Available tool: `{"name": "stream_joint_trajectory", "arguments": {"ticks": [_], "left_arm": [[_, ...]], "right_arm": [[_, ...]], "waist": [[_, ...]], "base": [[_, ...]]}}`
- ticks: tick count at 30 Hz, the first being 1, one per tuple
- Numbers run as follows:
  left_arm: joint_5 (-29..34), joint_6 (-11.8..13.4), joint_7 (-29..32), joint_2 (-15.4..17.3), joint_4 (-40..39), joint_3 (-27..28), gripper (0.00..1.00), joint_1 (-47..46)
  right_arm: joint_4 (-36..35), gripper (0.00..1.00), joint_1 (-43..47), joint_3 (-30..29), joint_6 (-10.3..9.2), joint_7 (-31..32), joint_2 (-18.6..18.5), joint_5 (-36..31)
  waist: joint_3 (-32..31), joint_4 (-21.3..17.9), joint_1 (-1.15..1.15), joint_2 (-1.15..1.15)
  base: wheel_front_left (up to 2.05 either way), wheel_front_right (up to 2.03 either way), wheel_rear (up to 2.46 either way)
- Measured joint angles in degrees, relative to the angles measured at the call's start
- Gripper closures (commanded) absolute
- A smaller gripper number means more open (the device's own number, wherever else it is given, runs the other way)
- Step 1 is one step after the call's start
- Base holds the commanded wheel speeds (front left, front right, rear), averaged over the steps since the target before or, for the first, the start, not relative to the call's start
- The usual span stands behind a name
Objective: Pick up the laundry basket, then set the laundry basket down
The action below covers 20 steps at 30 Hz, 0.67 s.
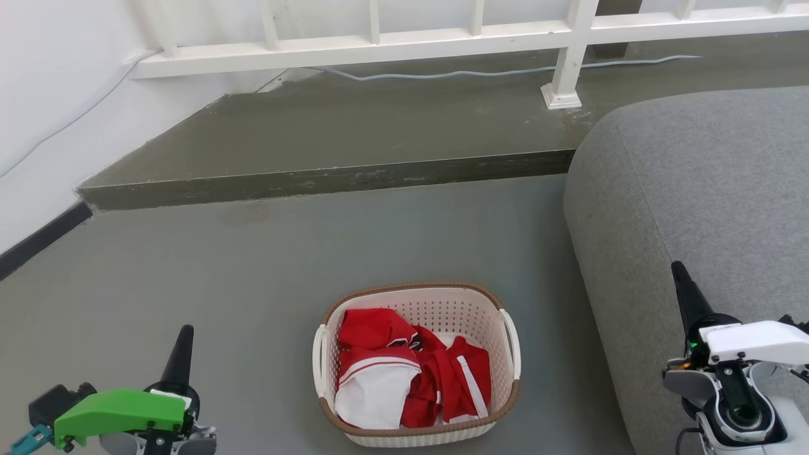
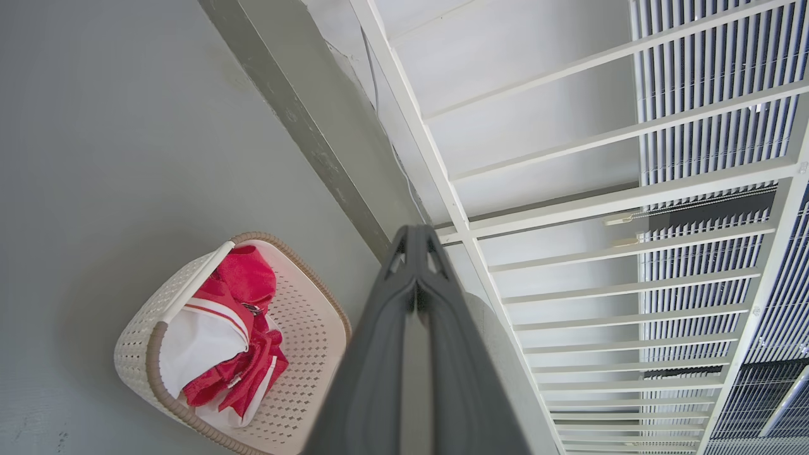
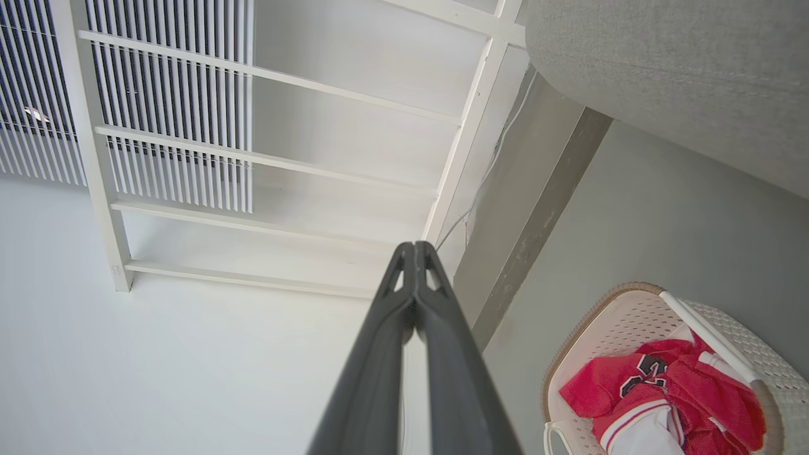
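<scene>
The laundry basket (image 1: 414, 288), holding red-and-white clothes (image 1: 404, 363), is set on the grey floor (image 1: 253, 284), near and central. The left gripper (image 1: 184, 332) and right gripper (image 1: 677, 268) are clenched empty, apart from it. A grey sofa (image 1: 708, 189) lies right.

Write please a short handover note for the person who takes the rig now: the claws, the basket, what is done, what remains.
Laundry basket: on the floor, red and white clothes inside.
Left claw: shut, empty, left of the basket, not touching it.
Right claw: shut, empty, right of it, by the grey sofa.
Done: nothing, no handle gripped.
Left: grasp, lift, set down.
</scene>
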Motion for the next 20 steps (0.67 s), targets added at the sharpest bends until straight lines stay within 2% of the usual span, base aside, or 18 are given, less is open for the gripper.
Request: {"name": "stream_joint_trajectory", "arguments": {"ticks": [20], "left_arm": [[-15.7,-3.2,3.4,0.0,1.8,3.7,1.0,-2.0]], "right_arm": [[1.2,1.0,-1.2,-5.0,2.92,3.7,1.2,15.2]], "waist": [[-0.3,0.8,0.0,0.0]], "base": [[0.0,0.0,0.0]]}}
